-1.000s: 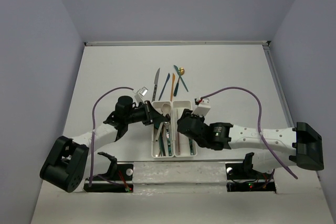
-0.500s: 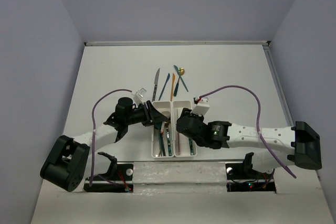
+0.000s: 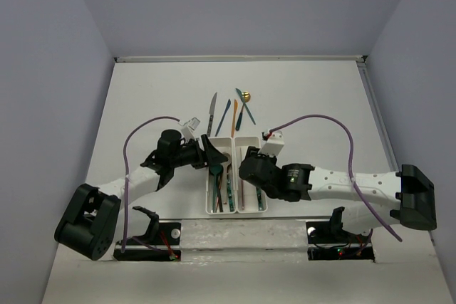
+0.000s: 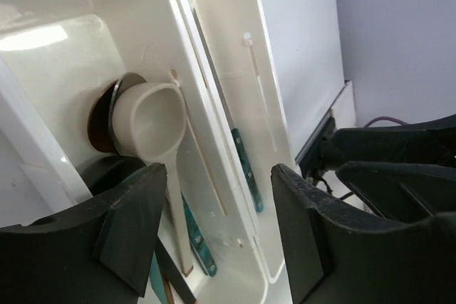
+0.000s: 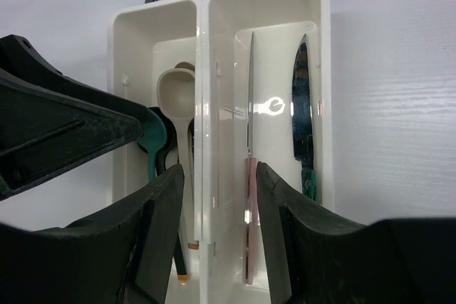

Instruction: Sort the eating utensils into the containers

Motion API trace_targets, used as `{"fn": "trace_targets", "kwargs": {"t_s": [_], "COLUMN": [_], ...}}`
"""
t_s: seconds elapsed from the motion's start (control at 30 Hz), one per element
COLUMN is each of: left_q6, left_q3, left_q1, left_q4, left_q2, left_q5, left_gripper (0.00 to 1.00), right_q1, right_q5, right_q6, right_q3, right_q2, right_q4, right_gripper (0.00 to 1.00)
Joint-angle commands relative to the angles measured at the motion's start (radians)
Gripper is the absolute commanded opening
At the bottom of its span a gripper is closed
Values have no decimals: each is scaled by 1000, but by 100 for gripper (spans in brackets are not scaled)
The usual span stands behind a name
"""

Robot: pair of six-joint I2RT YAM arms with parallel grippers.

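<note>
The containers (image 3: pixel 236 211) are two joined white bins under the arms' grippers. My left gripper (image 3: pixel 211 155) hangs open over the left bin, nothing between its fingers (image 4: pixel 132 226). Below it lie a white spoon (image 4: pixel 151 127) and a teal-handled utensil (image 4: pixel 194 231). My right gripper (image 3: pixel 250 167) stands open above the divider (image 5: pixel 203 55), empty. The right bin holds a pink-handled knife (image 5: pixel 251 140) and a green-handled knife (image 5: pixel 303 126). A teal spoon (image 5: pixel 154 142) lies in the left bin. Loose eating utensils lie beyond the bins: a silver knife (image 3: pixel 211 113), a blue one (image 3: pixel 224 115), an orange one (image 3: pixel 234 114), a gold spoon (image 3: pixel 246 95), a teal one (image 3: pixel 246 110).
A raised lip (image 3: pixel 239 58) borders the table at the back, and grey walls close in both sides. Purple cables (image 3: pixel 335 129) arc over each arm. The two wrists sit close together over the bins, the left arm's black fingers (image 5: pixel 57 126) showing in the right wrist view.
My left gripper has gone from shut to open over the left bin, and the teal utensil now lies in that bin. The right arm has barely moved.
</note>
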Motion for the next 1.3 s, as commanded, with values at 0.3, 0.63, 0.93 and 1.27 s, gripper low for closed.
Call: {"fn": "trace_targets", "kwargs": {"t_s": [0.3,0.63,0.93,1.27], "left_q6": [195,294,422,610], "left_q3": [113,208,309,380], "left_q1": [-2,1,7,63], "left_q4": [-109,-187,-276,-298], "left_q2": [-47,-74,-96,-127], "left_q5": [-119,-165,-267,-507], "left_gripper": [73,74,75,75], "right_q1": [6,-6,-104,-319], "right_q5": [31,11,-158,-260], "right_q6": [-35,-63,-225,-456], "right_q3": [66,48,62,170], "right_q2": [10,-22,-19,7], "right_q4": [-9,-12,-12,-11], "right_gripper": [51,52,51,52]}}
